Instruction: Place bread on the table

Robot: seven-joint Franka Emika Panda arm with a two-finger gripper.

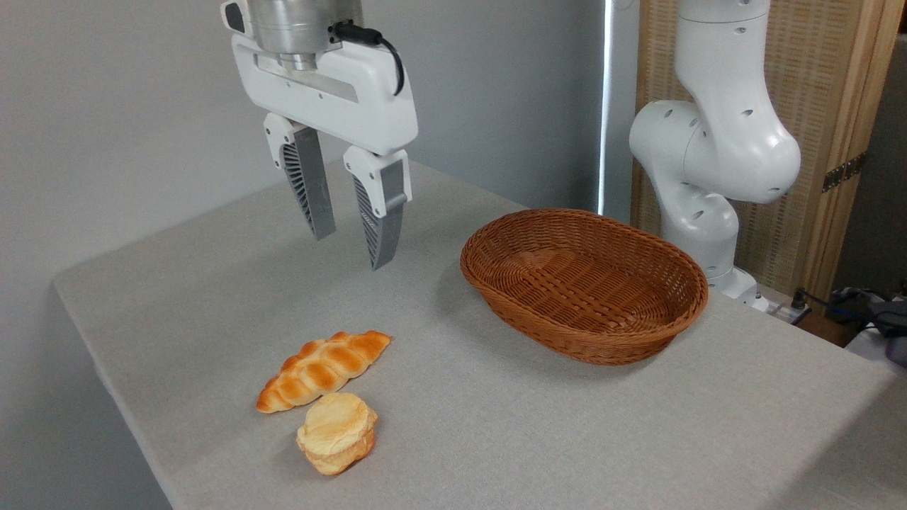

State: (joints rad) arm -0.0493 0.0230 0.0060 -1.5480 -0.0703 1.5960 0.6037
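Bread: elongated braided roll, golden-orange with glossy browned ridges and tapered ends. Lies flat on the tabletop, near its front left corner, long axis running diagonally. Well apart from the basket.

Bun: round, pale yellow, layered. Sits just in front of the bread, very close; whether the two touch cannot be told.

Basket: brown woven wicker, oval, nothing visible inside.

Gripper: raised well above the tabletop, behind the bread, jaws parted, nothing between them.

Status, judged: the bread rests on the tabletop, so the task appears complete.

Handling, judged: likely light; the glossy surface may be slippery, and the body may yield under pressure. Best grasped across the thick middle, jaws closing on the long sides. The tapered ends offer little purchase. The nearby bun limits clearance on the front side.
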